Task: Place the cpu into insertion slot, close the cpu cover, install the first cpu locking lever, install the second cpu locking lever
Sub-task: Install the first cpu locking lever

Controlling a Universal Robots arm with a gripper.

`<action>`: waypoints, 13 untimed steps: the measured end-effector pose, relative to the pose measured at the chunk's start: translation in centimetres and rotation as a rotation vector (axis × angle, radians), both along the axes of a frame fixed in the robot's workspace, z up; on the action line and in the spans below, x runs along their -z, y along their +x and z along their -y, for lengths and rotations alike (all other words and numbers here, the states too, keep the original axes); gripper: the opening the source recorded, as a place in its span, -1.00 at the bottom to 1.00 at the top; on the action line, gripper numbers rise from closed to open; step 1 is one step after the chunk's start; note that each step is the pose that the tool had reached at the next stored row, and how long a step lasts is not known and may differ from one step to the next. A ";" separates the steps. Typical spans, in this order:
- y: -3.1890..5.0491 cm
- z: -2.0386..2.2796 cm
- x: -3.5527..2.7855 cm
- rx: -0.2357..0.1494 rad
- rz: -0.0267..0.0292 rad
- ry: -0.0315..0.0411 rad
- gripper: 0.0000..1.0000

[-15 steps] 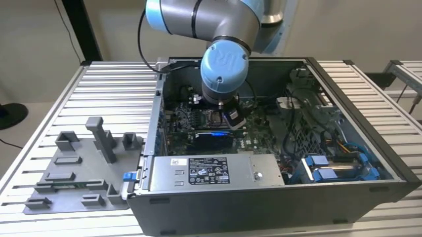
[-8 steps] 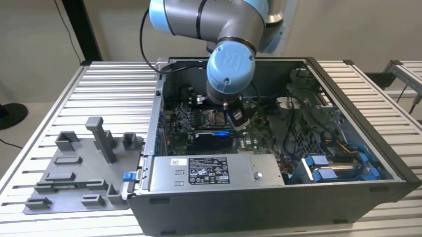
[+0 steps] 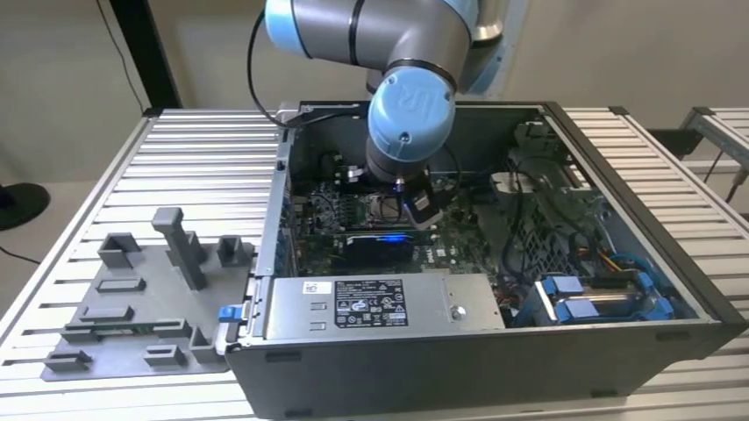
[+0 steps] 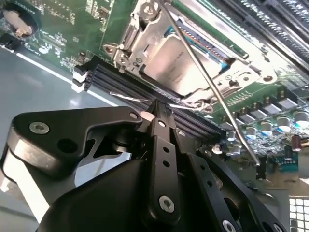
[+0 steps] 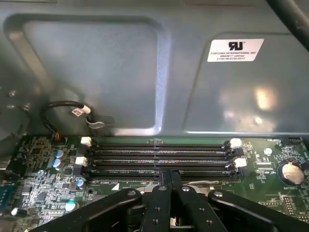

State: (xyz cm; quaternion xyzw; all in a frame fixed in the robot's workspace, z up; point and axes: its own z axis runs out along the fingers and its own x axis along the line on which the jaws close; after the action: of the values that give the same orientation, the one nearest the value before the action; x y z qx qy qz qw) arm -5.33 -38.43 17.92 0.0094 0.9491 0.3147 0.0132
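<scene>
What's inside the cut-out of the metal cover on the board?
The silvery chip shows through the cover; the socket beneath the chip is covered, so it cannot be seen.

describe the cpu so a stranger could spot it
In the open computer case, look on the green circuit board beside the long black slots. The cpu is the flat silvery square framed by the cpu cover, unlike the dark slots.

The cpu [image 4: 183, 63] has a smooth, dull silvery metal top, framed by the shinier bare-metal cpu cover [image 4: 129, 46]. The pincer [image 4: 157, 107] looks matt black, possibly anodised metal. The table [image 3: 199, 145] is ribbed, satin pale metal.
</scene>
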 end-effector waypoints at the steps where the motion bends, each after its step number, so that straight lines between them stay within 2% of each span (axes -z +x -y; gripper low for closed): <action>1: -0.03 0.00 -0.03 -0.001 -0.0017 -0.0036 -1.00; 3: -0.09 0.01 -0.18 -0.004 -0.0041 -0.0114 -1.00; 8: -0.12 0.00 -2.31 -0.004 -0.0041 -0.0114 -1.00; 10: -0.41 -0.03 -2.42 -0.004 -0.0040 -0.0144 -1.00; 13: -1.08 -0.35 -2.43 -0.010 -0.0043 -0.0341 -1.00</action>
State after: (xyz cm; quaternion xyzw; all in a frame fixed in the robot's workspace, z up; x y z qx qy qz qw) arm -6.41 -38.07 20.34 0.0053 0.9543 0.2985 0.0098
